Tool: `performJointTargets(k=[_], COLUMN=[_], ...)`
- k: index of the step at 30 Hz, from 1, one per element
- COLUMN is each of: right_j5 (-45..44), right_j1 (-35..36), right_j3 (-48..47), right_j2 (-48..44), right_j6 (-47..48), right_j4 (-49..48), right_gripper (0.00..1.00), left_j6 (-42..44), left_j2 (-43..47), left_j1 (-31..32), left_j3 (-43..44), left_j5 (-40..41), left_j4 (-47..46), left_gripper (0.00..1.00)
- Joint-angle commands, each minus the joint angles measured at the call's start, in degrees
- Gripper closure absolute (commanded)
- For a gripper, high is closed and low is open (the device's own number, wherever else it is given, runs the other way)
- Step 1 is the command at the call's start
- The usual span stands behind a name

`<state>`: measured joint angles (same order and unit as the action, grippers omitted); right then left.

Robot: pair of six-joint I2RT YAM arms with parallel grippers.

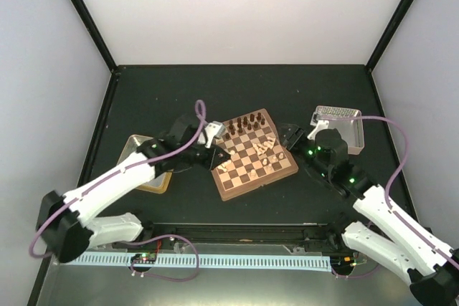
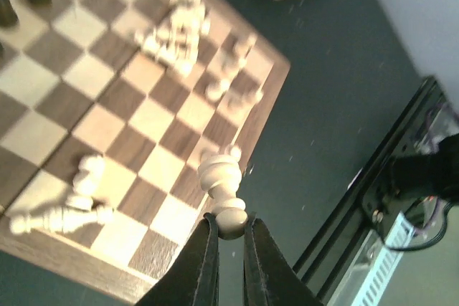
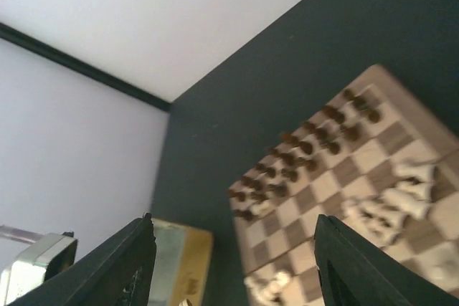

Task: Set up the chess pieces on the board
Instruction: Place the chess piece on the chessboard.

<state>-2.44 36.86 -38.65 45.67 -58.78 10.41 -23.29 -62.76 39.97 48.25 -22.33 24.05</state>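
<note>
Chess pieces [image 2: 179, 34]: cream men, most of them heaped and toppled on the 3 o'clock side of the board [image 1: 251, 186] in the top view; a few more lie flat by its near corner, at 8 o'clock in the left wrist view
Board: skewed at the middle of the dark table [image 1: 179, 98]
Around: dark chessmen [image 1: 244, 123] stand in 2 rows along the board's 12 o'clock side; left tray [image 1: 136, 145] at 9 o'clock of the board, partly under the left arm; right tray [image 1: 344, 116] at 2 o'clock, well apart from the board
Left arm: stretched from 7 o'clock, wrist over the board's 9 o'clock edge
Right arm: bent in from 5 o'clock, wrist near the board's 3 o'clock edge
Left gripper [image 2: 229, 231]: fingers narrow, pinching 1 cream piece [image 2: 221, 177] by its end, over the board's edge squares
Right gripper [image 3: 237, 249]: fingers spread wide, nothing between them, facing across the board toward the dark chessmen
</note>
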Motion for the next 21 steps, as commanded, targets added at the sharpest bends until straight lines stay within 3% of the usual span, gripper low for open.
performJointTargets(k=[1, 7, 16, 21], right_j5=[-10.21, -12.82, -14.63, -15.97], right_j1=[-0.72, -1.26, -1.67, -1.71], right_j3=[1.66, 4.77, 6.46, 7.4], right_j2=[-3.91, -6.87, -10.03, -11.8], right_j6=[8.93, 9.52, 11.89, 12.26], right_j4=[9.33, 9.89, 11.86, 12.79], right_gripper=[0.38, 0.37, 0.36, 0.35], left_j6=[3.66, 4.81, 4.94, 6.83], left_j2=[-9.87, -25.61, -38.57, -45.59], left_j1=[1.86, 5.26, 6.13, 6.68], left_j3=[7.36, 15.99, 32.06, 39.99], left_j5=[-2.49, 1.45, 12.15, 10.85], left_j4=[16.58, 22.86, 32.36, 35.5], left_gripper=[0.98, 0.98, 0.98, 0.98])
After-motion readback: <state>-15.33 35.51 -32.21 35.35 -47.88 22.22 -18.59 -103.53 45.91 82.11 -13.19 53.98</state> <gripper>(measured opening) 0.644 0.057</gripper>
